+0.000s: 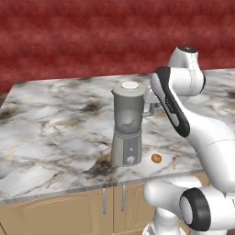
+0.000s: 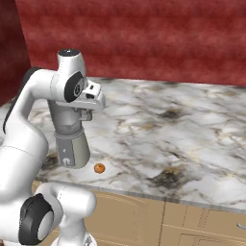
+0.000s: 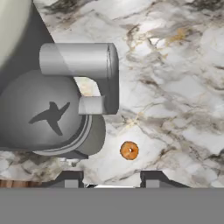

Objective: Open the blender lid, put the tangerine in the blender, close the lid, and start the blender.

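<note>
While the tall grey blender with its translucent handled jar (image 1: 128,131) stands near the front edge of the marble-patterned bench (image 1: 55,133), its round beige-grey disc lid with a white centre cap (image 1: 130,86) sits on the jar's rim, closed. From the hand view, the jar's grey handle (image 3: 94,70) juts out ahead of the gripper (image 3: 111,179) and above it in the picture, and the dark blade shows through the jar's wall. The tiny round orange tangerine (image 3: 129,150) lies on the bench just beyond the fingertips (image 3: 69,178), roughly in line with the gap between them and beside the blender's tapered base. In the left base view the fruit (image 1: 156,158) rests to the side of the base with its round front knob (image 1: 131,159), apart from it. The gripper's two dark fingertips are spread wide, with nothing between them and touching nothing. The gripper hangs above the bench, close to the blender's handle side. A red textured wall (image 2: 144,38) rises behind the bench, with tan cabinet doors (image 2: 158,221) below its front edge.
</note>
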